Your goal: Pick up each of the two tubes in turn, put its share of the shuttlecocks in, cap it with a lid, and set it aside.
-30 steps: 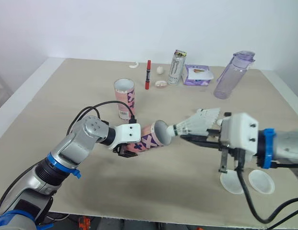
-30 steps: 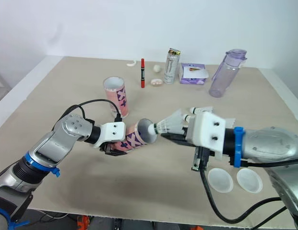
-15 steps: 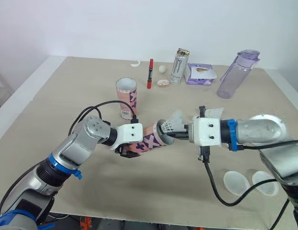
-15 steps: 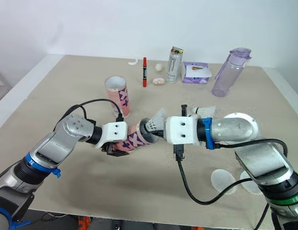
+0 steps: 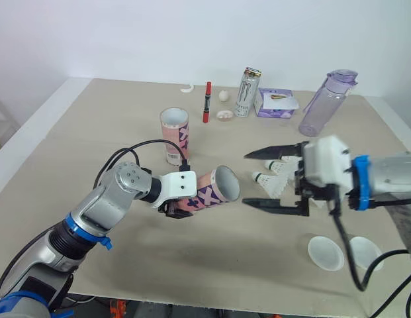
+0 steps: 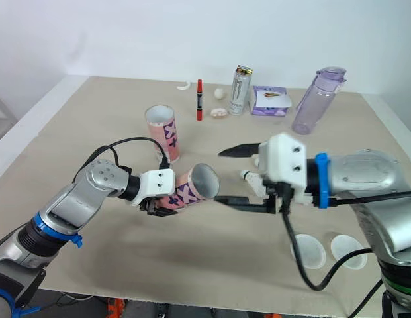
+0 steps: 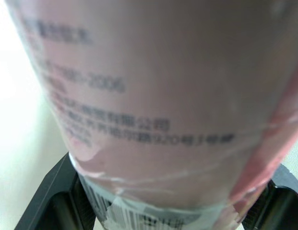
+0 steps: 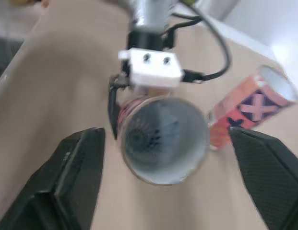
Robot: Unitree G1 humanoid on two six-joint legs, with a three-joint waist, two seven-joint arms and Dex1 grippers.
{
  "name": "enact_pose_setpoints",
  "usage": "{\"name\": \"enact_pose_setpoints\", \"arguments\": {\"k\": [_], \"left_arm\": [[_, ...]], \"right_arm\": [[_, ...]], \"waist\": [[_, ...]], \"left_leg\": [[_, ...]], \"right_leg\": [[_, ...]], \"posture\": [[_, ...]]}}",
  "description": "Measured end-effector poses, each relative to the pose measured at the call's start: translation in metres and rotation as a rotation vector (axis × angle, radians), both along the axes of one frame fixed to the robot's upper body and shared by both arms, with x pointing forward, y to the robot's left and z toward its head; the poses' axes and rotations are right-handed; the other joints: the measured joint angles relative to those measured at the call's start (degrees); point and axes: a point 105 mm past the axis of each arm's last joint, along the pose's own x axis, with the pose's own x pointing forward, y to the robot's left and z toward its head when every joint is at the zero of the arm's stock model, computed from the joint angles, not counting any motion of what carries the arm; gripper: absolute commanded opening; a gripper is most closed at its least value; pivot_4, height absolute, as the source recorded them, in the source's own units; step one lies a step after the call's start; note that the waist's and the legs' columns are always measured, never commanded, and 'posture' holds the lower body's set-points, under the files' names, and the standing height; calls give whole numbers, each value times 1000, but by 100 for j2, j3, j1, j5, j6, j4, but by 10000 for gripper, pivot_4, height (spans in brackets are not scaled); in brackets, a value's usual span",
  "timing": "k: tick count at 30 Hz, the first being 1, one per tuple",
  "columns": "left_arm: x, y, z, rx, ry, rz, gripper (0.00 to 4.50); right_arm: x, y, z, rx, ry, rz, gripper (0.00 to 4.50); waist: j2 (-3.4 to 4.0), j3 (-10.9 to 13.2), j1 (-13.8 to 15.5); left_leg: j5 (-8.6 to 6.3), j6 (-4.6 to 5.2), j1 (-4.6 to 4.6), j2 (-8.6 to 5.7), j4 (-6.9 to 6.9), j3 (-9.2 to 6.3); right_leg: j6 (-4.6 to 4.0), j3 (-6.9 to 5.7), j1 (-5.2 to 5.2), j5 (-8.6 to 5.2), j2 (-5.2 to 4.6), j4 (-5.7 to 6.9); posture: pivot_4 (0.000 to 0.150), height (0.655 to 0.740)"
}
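My left gripper (image 5: pixel 182 204) is shut on a pink patterned tube (image 5: pixel 208 191), held tilted above the table with its open mouth (image 8: pixel 163 139) facing right. In the left wrist view the tube's label (image 7: pixel 153 105) sits between the black fingers (image 7: pixel 53 201). Just right of that mouth, my right gripper (image 5: pixel 246 180) stands open, its fingers spread wide with nothing between them. A blurred shape lies deep inside the tube; I cannot tell what it is. Loose white shuttlecocks (image 5: pixel 276 173) lie on the table behind the right gripper. A second pink tube (image 5: pixel 173 136) stands upright further back. Two white lids (image 5: pixel 325 253) lie at the front right.
Along the back of the table are a red pen (image 5: pixel 206 103), a drink can (image 5: pixel 244 93), a purple tissue pack (image 5: pixel 274 104), a clear purple bottle (image 5: pixel 327 103) and small white bits (image 5: pixel 223 114). The table's front edge (image 5: pixel 225 301) runs close below the lids.
The right gripper pushed a shuttlecock into the held tube's mouth, then opened wide and drew back to the right without it. The left arm kept the tube still.
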Motion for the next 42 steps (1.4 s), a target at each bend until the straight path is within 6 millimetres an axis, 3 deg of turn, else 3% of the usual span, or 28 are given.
{"name": "enact_pose_setpoints", "arguments": {"k": [3,4,5,8,15,20,25,37,40,42], "left_arm": [[0,0,0,3,0,1,31244],[0,0,-1,3,3,0,31244],[0,0,0,3,3,0,31244],[1,0,0,4,1,2,31244],[1,1,-1,6,1,3,31244],[1,1,-1,6,0,4,31244],[2,2,-1,8,-1,7,31244],[0,3,-1,10,-9,15,31244],[0,3,-1,8,-14,22,31244],[-1,3,-1,6,-17,22,31244]], "right_arm": [[11,-19,-9,92,78,-141,44175],[23,-38,-41,196,211,-336,44175],[24,-39,-45,202,224,-349,44175],[36,-54,-89,323,341,-612,44175],[39,-70,-116,318,388,-829,44175],[34,-70,-127,325,442,-849,44175],[34,-55,-137,332,485,-819,44175],[71,-44,-135,415,516,-819,44175],[79,-44,-141,446,556,-851,38001],[80,-45,-145,446,573,-864,28582]], "waist": [[-7,-5,-1],[-17,-8,0],[-18,-9,-1],[19,-7,-4],[35,-2,-10],[35,-2,-11],[35,-2,-16],[32,-2,-28],[33,-2,-32],[33,-2,-34]], "left_leg": [[3,5,3,-1,-2,-2],[3,5,2,0,-3,-10],[3,5,2,1,0,-13],[7,11,2,-7,-6,-7],[15,21,2,-9,-4,-1],[15,22,2,-7,-6,-5],[16,23,2,-7,-6,-4],[18,26,3,-6,-9,-5],[18,26,3,-7,-10,-5],[18,26,3,-7,-10,-4]], "right_leg": [[1,-1,3,0,0,0],[1,-10,5,0,2,0],[0,-12,6,-1,3,2],[16,-1,-5,-5,1,7],[3,9,-6,-5,0,7],[4,5,-6,-4,4,7],[1,7,-6,-4,4,7],[4,4,-6,0,6,7],[4,4,-7,1,6,7],[4,5,-7,1,5,7]], "posture": [[1500,7400],[1500,7400],[1500,7400],[1500,7400],[1500,7400],[1500,7400],[1500,7400],[1500,7400],[1500,7400],[1500,7400]]}}
